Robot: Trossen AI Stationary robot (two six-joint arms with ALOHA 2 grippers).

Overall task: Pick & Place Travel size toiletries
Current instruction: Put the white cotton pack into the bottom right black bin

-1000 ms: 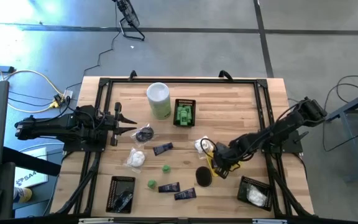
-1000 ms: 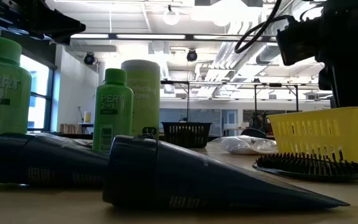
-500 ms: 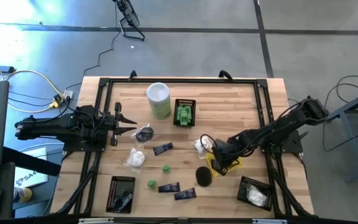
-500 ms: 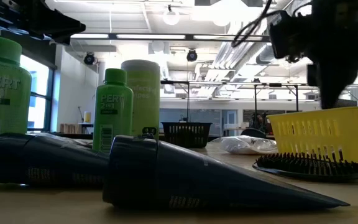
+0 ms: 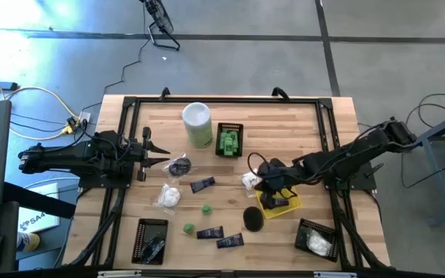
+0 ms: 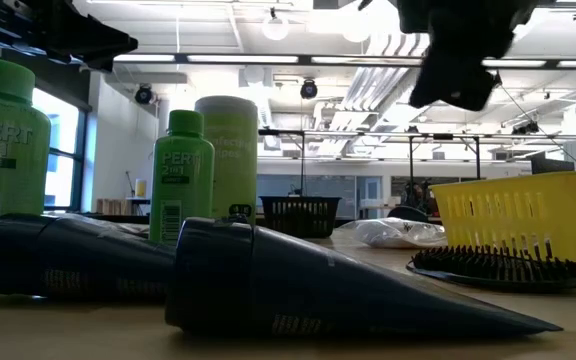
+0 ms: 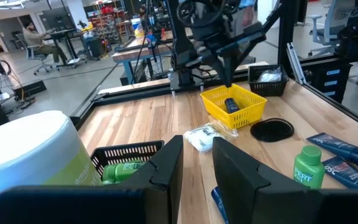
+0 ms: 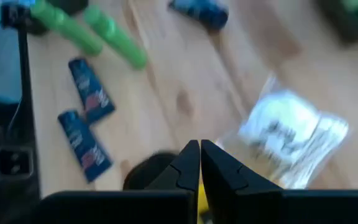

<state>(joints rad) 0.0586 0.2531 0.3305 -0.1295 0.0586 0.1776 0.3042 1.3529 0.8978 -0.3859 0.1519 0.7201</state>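
Right gripper (image 5: 263, 179) hangs over the yellow basket (image 5: 288, 205), fingers pressed together on nothing. A navy tube (image 7: 231, 105) lies in that basket, a white packet (image 5: 249, 181) just beside it, dark round piece (image 5: 253, 218) near. Left gripper (image 5: 161, 152) waits well away from the basket, fingers slightly apart, I think.

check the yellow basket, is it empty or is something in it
Not empty: the yellow basket holds one dark navy tube, visible in the left wrist view.

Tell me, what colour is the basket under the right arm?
Yellow; the mesh basket shows best in the left wrist view.
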